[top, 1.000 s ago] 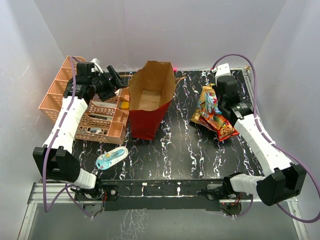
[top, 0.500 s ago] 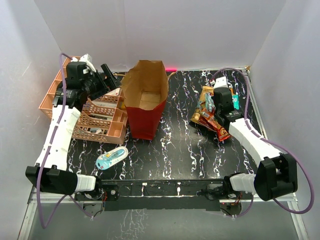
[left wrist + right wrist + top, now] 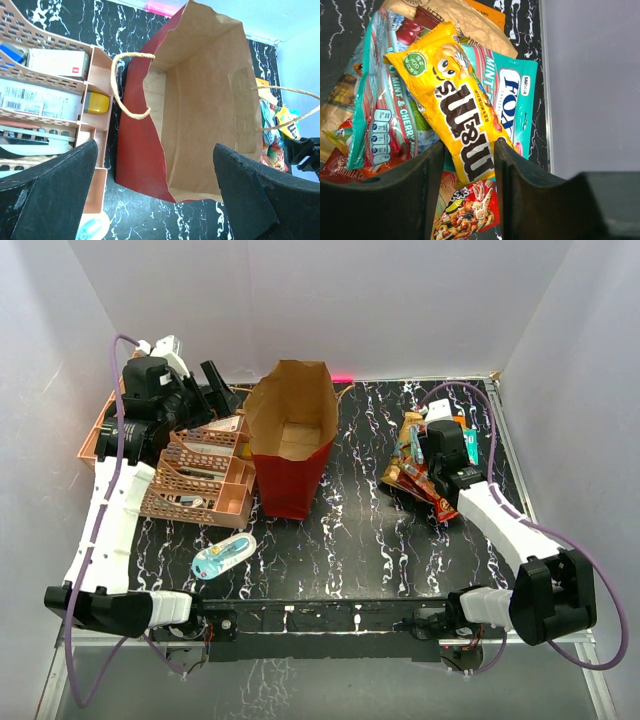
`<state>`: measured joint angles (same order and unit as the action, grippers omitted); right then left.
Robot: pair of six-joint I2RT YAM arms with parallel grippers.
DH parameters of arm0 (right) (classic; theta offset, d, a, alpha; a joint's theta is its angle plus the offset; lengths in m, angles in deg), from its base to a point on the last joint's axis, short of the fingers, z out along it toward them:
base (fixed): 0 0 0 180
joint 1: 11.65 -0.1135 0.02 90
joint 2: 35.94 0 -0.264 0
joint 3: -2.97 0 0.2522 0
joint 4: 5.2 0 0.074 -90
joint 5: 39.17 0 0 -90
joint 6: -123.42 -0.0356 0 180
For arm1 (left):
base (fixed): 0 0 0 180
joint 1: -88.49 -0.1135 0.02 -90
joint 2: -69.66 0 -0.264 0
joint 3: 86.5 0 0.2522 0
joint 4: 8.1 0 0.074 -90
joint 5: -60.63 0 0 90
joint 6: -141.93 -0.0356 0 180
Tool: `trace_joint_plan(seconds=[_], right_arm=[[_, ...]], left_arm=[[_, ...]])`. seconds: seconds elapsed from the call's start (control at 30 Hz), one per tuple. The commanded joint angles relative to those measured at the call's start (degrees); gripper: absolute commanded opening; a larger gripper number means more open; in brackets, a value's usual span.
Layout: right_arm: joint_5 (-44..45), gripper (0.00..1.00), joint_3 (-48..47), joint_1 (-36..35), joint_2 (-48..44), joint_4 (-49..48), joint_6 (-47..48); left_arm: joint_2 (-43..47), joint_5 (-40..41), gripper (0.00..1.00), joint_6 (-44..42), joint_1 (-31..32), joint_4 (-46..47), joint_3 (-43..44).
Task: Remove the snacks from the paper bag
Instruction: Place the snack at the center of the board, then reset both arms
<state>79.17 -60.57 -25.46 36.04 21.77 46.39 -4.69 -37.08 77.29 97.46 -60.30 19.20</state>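
Observation:
The paper bag (image 3: 295,455) stands upright at the middle back, red outside and brown inside; in the left wrist view (image 3: 200,115) its inside looks bare. My left gripper (image 3: 215,390) is open and empty, high to the bag's left, looking down into it (image 3: 155,150). The snacks (image 3: 425,475) lie in a pile on the right of the table. My right gripper (image 3: 420,440) hangs over them, jaws apart, its fingers either side of a yellow M&M's pack (image 3: 460,110) that lies flat on a teal pack (image 3: 517,100) and a red pack (image 3: 470,210).
A pink basket organizer (image 3: 200,480) with small items stands left of the bag, close against it (image 3: 45,100). A blue-white blister item (image 3: 222,556) lies in front of it. White walls close the back and sides; the right wall is near the snack pile.
My left arm has drawn up and to the left, away from the bag's rim. My right gripper has come down towards the snack pile.

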Motion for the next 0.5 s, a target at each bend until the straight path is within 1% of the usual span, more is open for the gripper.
trace_joint_plan(seconds=[0.0,0.07,0.13,0.23,0.3,0.37,0.47], right_arm=[[-3.22,0.52,-3.16,0.09,-4.13,-0.87,-1.6],[-3.65,0.6,-4.26,0.06,-4.65,0.58,-2.13],[-4.18,0.67,-6.4,0.14,-5.37,3.48,-4.6],[-9.25,0.8,-10.51,0.13,-7.54,8.22,-7.81],[-12.88,0.97,-14.13,0.09,-9.89,12.19,-11.37],[-14.62,0.98,-18.31,0.05,-12.8,16.25,-17.95],[-24.91,0.98,-25.43,0.1,-18.49,20.66,-22.83]], left_arm=[[2.72,3.68,0.98,-4.21,2.48,-1.2,3.4],[2.87,5.23,0.98,-5.5,3.84,-1.35,3.85],[3.02,6.51,0.98,-6.69,4.89,-1.72,4.31],[3.64,7.85,0.98,-8.92,6.83,-1.6,5.11],[4.34,8.72,0.99,-10.93,8.43,-1.15,5.81],[4.88,9.19,0.98,-13.15,10.21,-0.59,7.11],[5.28,9.54,0.98,-15.29,12.64,-0.28,10.79]])
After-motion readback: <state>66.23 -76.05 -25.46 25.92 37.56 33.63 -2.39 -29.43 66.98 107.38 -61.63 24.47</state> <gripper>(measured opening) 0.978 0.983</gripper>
